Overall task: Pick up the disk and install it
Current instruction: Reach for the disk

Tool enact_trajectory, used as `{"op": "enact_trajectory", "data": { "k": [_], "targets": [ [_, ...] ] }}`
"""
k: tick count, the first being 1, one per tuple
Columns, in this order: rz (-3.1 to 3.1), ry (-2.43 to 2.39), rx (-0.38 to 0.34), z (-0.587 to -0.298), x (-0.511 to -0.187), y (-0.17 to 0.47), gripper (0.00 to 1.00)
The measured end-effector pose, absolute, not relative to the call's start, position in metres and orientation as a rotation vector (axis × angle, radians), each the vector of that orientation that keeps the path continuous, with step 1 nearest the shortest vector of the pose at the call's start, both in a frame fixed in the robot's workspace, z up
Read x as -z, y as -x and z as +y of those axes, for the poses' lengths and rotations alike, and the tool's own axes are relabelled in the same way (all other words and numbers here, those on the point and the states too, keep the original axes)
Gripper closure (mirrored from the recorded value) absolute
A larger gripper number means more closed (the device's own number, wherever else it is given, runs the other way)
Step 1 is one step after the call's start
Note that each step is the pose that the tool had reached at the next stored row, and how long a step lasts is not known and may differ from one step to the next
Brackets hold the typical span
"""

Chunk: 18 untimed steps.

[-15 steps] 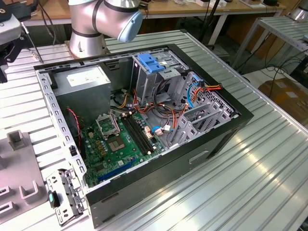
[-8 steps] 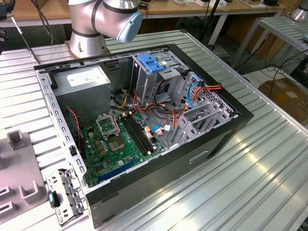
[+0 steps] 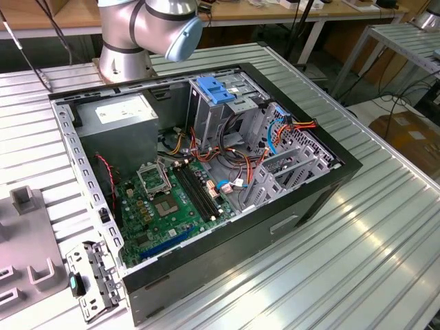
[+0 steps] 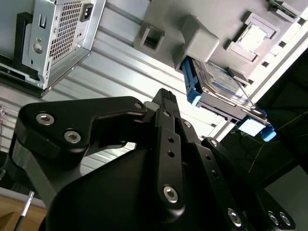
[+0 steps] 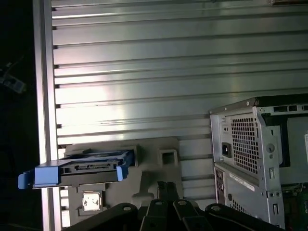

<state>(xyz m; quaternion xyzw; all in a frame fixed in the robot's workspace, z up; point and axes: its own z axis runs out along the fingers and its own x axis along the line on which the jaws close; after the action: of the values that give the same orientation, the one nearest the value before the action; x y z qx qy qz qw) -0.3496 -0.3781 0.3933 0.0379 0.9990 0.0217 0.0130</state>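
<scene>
The disk, a silver-grey drive with a white and blue label and blue side rails, rests in a holder on a grey fixture plate. In the first wrist view the disk shows edge-on, its connector side facing the camera. My gripper hangs above the slatted table, short of the disk and not touching it. In the first wrist view the gripper has its black fingers together with nothing between them. The open computer case lies on its side, with a blue latch plate on its drive cage.
The arm's base stands behind the case. A grey power-supply box sits inside the case. The case's perforated rear wall is close beside the fixture plate. A loose metal bracket lies by the case's near corner.
</scene>
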Motion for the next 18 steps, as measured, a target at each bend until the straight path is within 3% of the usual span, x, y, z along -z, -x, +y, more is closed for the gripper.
{"op": "enact_trajectory", "data": {
  "k": [18],
  "targets": [
    [3.112,-0.118,-0.068,-0.373,-0.393,0.43,0.89]
  ]
}}
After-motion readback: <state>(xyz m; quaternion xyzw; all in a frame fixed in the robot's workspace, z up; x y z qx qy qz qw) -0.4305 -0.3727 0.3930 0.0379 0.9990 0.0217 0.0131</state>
